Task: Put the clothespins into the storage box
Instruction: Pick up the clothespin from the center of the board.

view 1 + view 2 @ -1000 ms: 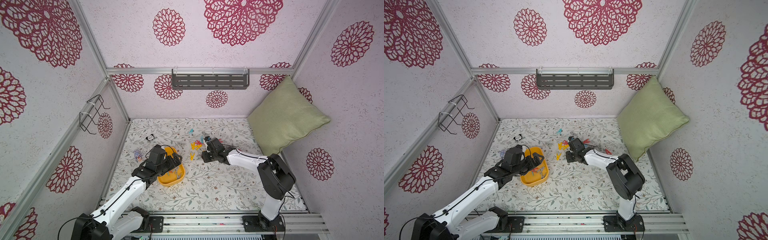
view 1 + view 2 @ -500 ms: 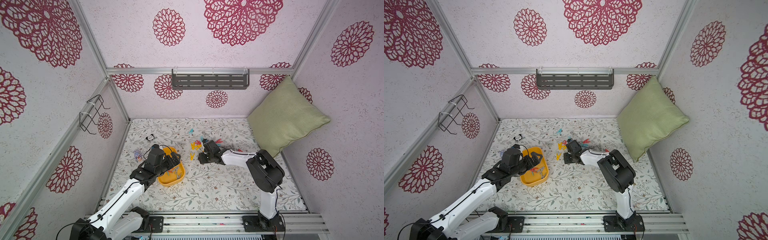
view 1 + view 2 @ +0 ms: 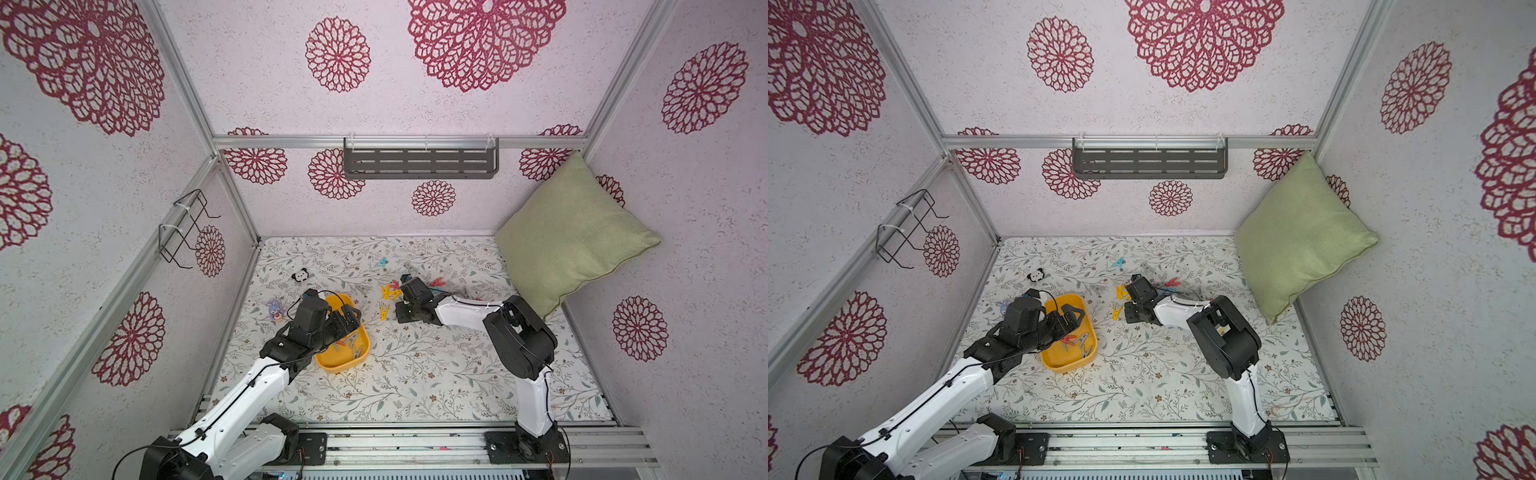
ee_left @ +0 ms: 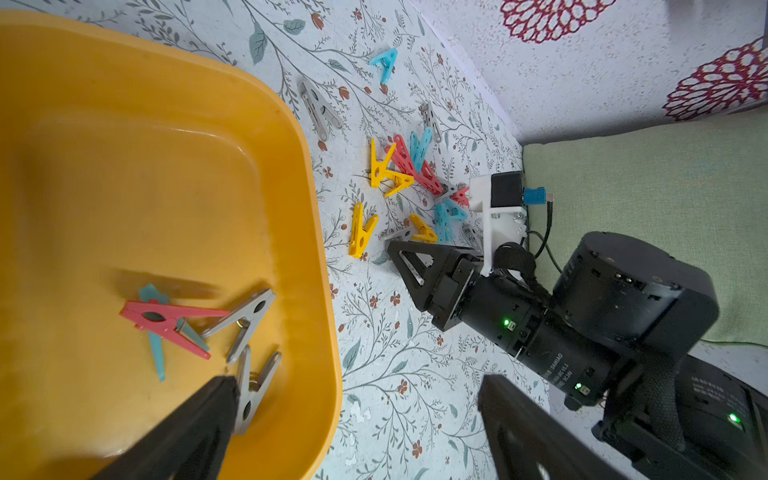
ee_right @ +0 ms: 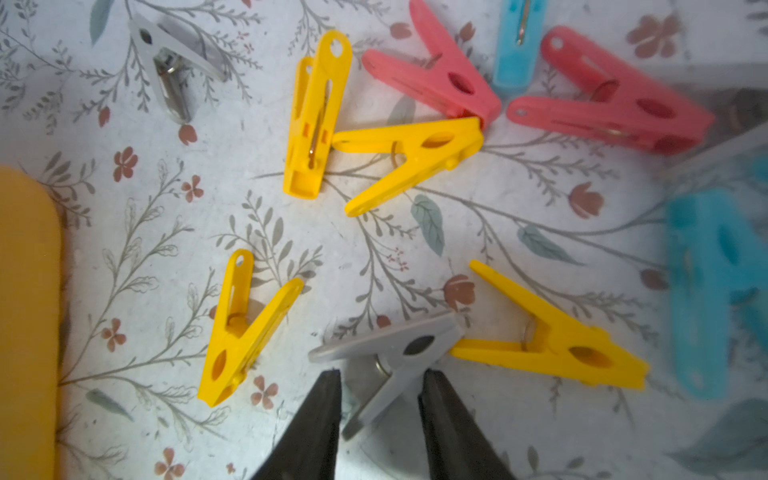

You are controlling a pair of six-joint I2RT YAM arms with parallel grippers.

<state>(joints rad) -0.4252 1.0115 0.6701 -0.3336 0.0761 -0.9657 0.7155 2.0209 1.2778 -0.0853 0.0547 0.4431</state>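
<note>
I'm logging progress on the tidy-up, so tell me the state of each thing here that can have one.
Shallow yellow plastic storage box: lidless, partly filled.
Red, teal and grey plastic clothespins inside it: lying loose.
Scattered coloured plastic clothespins: on the table, outside the box.
Grey plastic clothespin: lying on the table, not lifted.
Right fingers: partly open, straddling the grey clothespin.
Left fingers: wide open, empty.

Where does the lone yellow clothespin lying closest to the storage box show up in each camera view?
Top view: the yellow clothespin lies alone just right of the storage box.
Top view: the yellow clothespin, again just right of the storage box.
Left wrist: the yellow clothespin, a V close beside the storage box rim.
Right wrist: the yellow clothespin, the V nearest the storage box edge.
Shared landmark: the storage box.
</note>
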